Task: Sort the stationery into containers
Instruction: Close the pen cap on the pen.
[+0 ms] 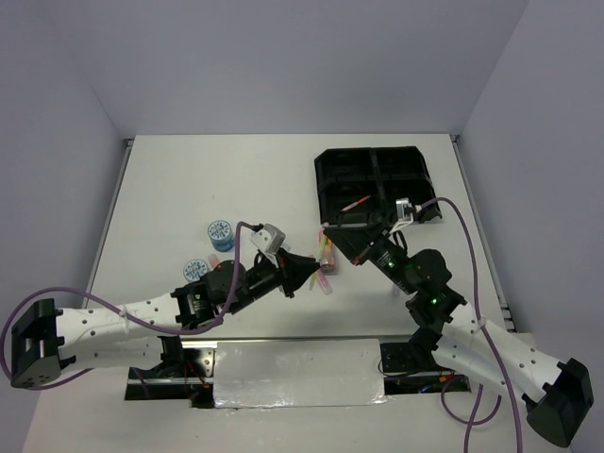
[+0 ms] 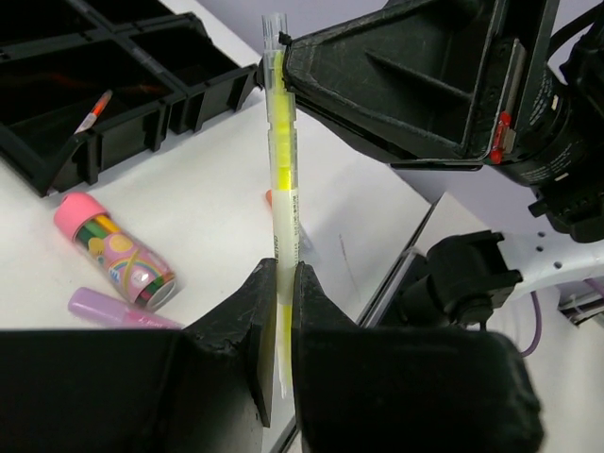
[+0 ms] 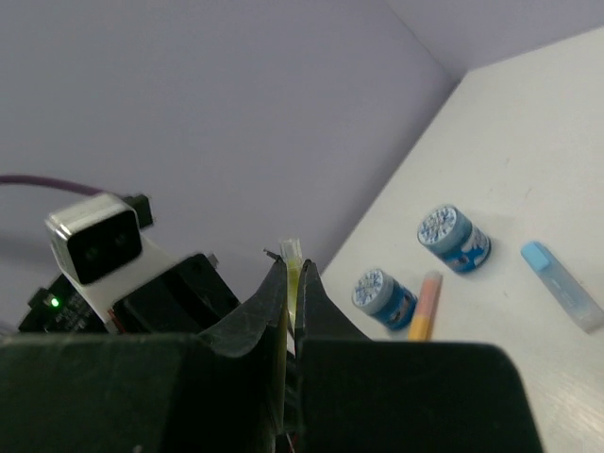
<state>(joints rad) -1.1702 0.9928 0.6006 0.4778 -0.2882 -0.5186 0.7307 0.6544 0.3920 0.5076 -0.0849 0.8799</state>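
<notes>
Left wrist view: yellow pen [image 2: 280, 189] is upright in mid-air, pinched at both ends. The left tool [image 2: 280, 274] is clamped on its lower part and the right tool [image 2: 283, 52] on the top end. Right wrist view agrees, with its fingers closed tight on the pen tip. Looks like a hand-over, just beside the tray's near-left corner, not over it.

Progress: early.
- Done: one thin orange pen [image 2: 94, 110] lies in the black tray [image 1: 321, 184], near-left compartment as the top camera sees it. The other three compartments look empty (far ones are dark, so not certain).
- Left on the white surface [image 1: 189, 179]: two small blue jars side by side, an orange marker [image 3: 425, 307] just beside one of them, a blue marker [image 3: 562, 283] a bit apart. The tube of coloured pencils and purple marker [image 2: 118, 310] lie near each other below the hand-over point.
- Yellow pen is my guess for the next item into the tray.

Materials and shapes:
- Yellow pen: thin, translucent plastic barrel, clear cap end, slick. A narrow grip like this could let it pivot.
- Tray: rigid black plastic, slightly glossy, straight divider walls.
- Jars: short cylinders standing upright with blue-white patterned lids.
- Tube of coloured pencils: stubby, pink cap, printed wrap.
- Markers: short, matte pastel bodies.
</notes>
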